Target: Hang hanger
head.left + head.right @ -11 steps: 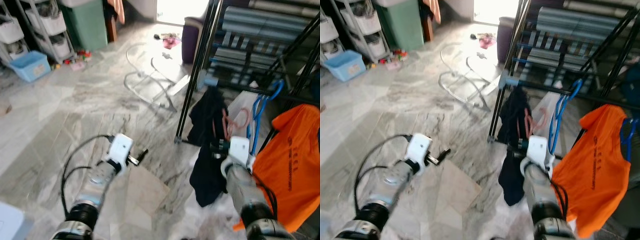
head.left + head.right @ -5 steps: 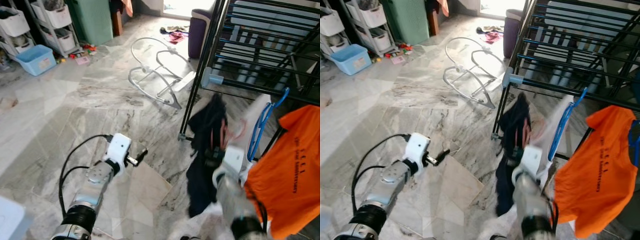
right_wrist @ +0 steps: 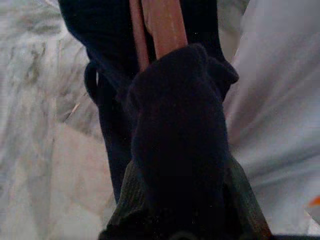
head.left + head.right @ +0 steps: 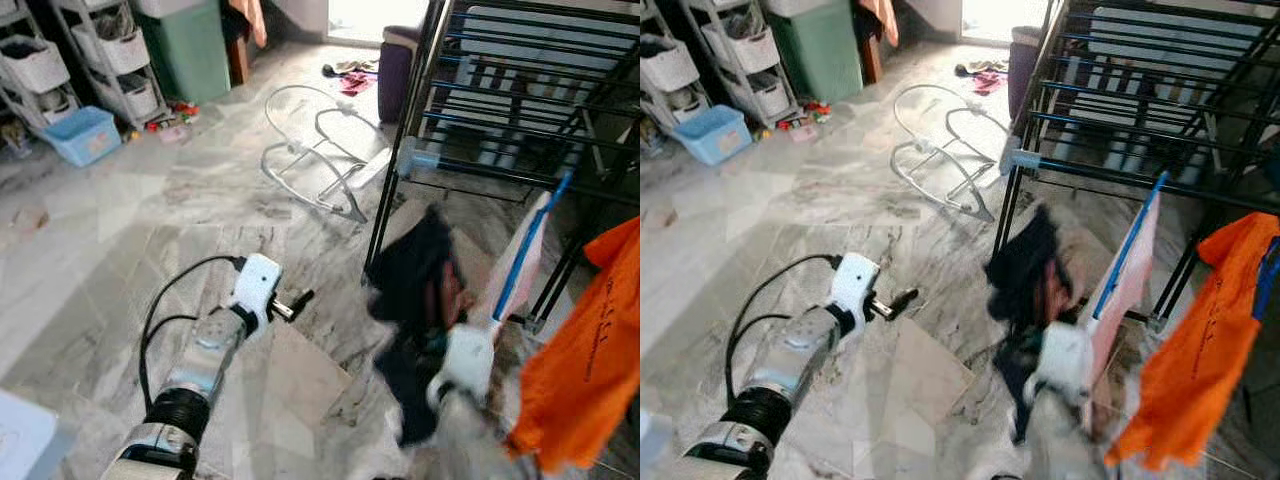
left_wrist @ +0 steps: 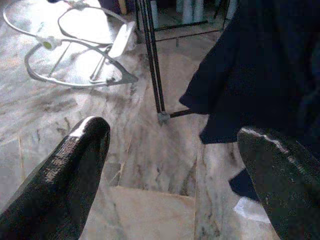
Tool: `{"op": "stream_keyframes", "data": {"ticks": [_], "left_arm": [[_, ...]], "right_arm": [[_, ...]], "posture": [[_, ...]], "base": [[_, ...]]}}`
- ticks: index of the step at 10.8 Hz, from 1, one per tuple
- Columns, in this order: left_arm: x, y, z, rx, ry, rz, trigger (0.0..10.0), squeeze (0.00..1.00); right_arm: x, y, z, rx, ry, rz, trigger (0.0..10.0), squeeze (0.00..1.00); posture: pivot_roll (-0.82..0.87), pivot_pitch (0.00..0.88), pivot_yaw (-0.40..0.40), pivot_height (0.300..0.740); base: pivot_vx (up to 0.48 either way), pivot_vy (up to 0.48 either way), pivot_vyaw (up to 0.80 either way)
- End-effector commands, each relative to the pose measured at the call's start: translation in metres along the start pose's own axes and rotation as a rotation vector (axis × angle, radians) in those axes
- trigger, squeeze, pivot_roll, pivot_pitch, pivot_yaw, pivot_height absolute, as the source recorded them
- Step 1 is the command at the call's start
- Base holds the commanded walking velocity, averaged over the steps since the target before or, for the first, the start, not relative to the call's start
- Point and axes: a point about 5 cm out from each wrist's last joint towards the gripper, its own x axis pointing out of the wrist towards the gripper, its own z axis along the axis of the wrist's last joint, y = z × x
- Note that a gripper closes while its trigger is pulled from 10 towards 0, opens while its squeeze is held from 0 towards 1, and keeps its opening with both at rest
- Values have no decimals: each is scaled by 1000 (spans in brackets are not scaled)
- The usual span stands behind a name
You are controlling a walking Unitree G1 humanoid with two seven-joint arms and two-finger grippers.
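My right gripper (image 3: pixel 172 70) is shut on a pink hanger (image 3: pixel 162 25) that carries a dark navy garment (image 4: pixel 415 275). In the eye views the pink hanger (image 4: pixel 452 292) and the garment hang low, just in front of the black drying rack (image 4: pixel 395 150), below its front rail. That arm and its white wrist (image 4: pixel 468 360) are blurred. My left gripper (image 4: pixel 297 299) is held out over the marble floor, left of the garment, open with nothing between its fingers (image 5: pixel 80 165).
A blue hanger with a pale cloth (image 4: pixel 525 255) and an orange shirt (image 4: pixel 590 340) hang on the rack at the right. A metal bouncer frame (image 4: pixel 315 150) lies on the floor ahead. A green bin (image 4: pixel 190 45), shelves with baskets and a blue tub (image 4: pixel 85 135) stand far left.
The view has shifted. My right arm has moved with the hanger and dark garment and now sits lower and blurred. The left gripper stays open in about the same place.
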Motion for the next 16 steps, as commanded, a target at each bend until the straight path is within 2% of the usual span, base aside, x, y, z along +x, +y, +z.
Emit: {"op": "stream_keyframes", "data": {"ticks": [1, 3, 7, 12, 14, 16], "left_arm": [[1, 1, 0, -2, 1, -6, 10000, 0], [3, -2, -2, -29, 0, 8, 10000, 0], [5, -7, -4, -51, -13, -9, 10000, 0], [6, -9, -5, -54, -11, -30, 10000, 0], [7, -11, -4, -29, -11, -43, 10000, 0], [8, -13, -6, -52, -4, -53, 10000, 0]], "right_arm": [[0, 8, 15, -11, -76, 19, 10000, 0], [-7, 26, 26, 18, -104, 68, 10000, 0], [6, 33, 47, 43, -120, 65, 10000, 0], [9, 32, 45, 74, -100, 53, 10000, 0], [9, 29, 44, 84, -99, 29, 10000, 0], [9, 23, 42, 83, -94, -7, 10000, 0]], "posture": [[-17, 5, 45, 740], [-18, 0, 25, 740], [5, 0, 7, 740], [-4, 0, 15, 740], [-12, 0, 22, 740], [-11, 0, 20, 740]], "base": [[0, 0, 0], [0, 0, 0], [0, 0, 0], [251, 303, 0], [356, 319, 0], [178, 0, 0]]}}
